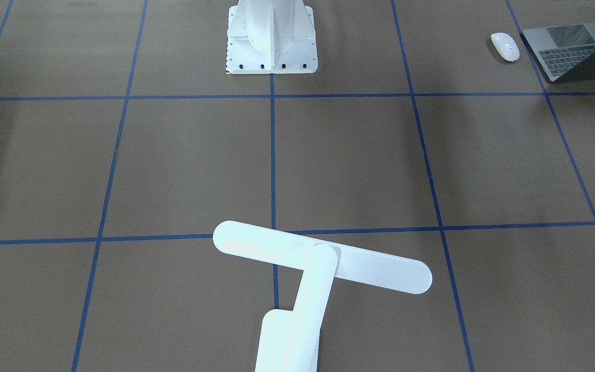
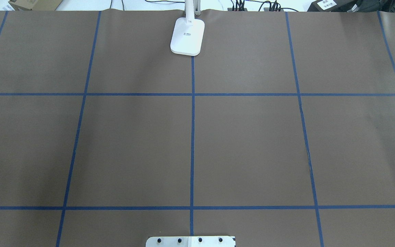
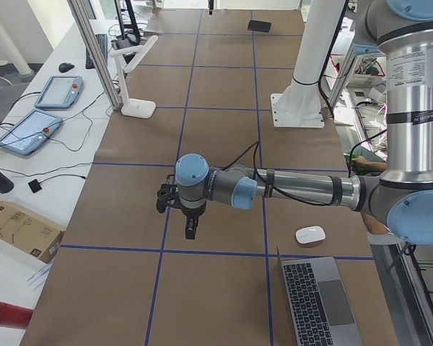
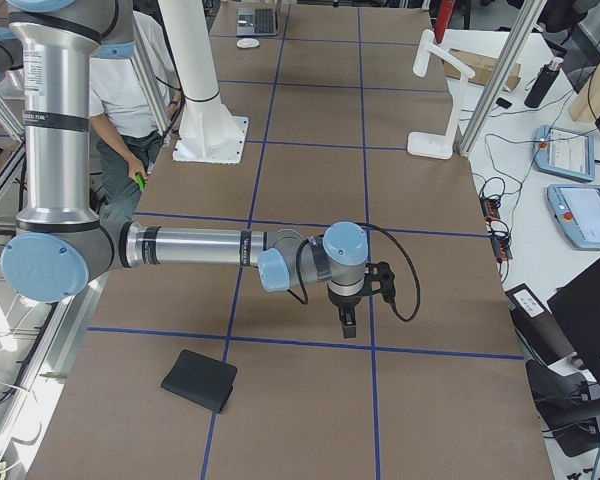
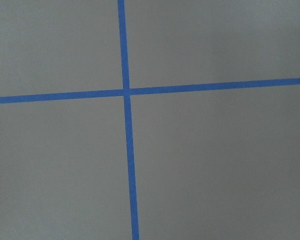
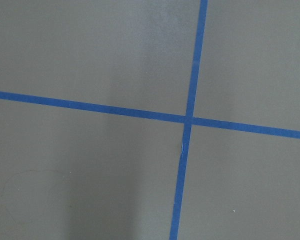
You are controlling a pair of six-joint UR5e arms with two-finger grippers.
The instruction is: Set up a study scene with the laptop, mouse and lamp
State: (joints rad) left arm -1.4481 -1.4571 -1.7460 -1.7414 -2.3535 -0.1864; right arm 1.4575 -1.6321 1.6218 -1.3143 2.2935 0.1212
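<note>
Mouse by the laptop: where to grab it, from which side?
Probably best to take the mouse across its narrow width, on the long sides, straight down from above: it lies flat and low, a smooth oval, with a gap to the laptop.

I work over a wide table (image 2: 252, 144) covered in brown paper and ruled into big squares by blue tape (image 2: 192, 137). A white bolted pedestal (image 1: 271, 36) rises from it on my side. Along the far edge runs a white bench (image 3: 65, 166) strewn with black cables. It carries two grey pendants (image 3: 58, 90) with red buttons and a cardboard box (image 3: 22, 229). Aluminium posts (image 3: 94, 50) stand where bench meets table. A black mat (image 4: 200, 380) lies flat on the paper toward the table's end on my right. The light is bright and even, with soft shadows. Below my wrist cameras lie only paper and a tape crossing (image 5: 126, 92).
</note>
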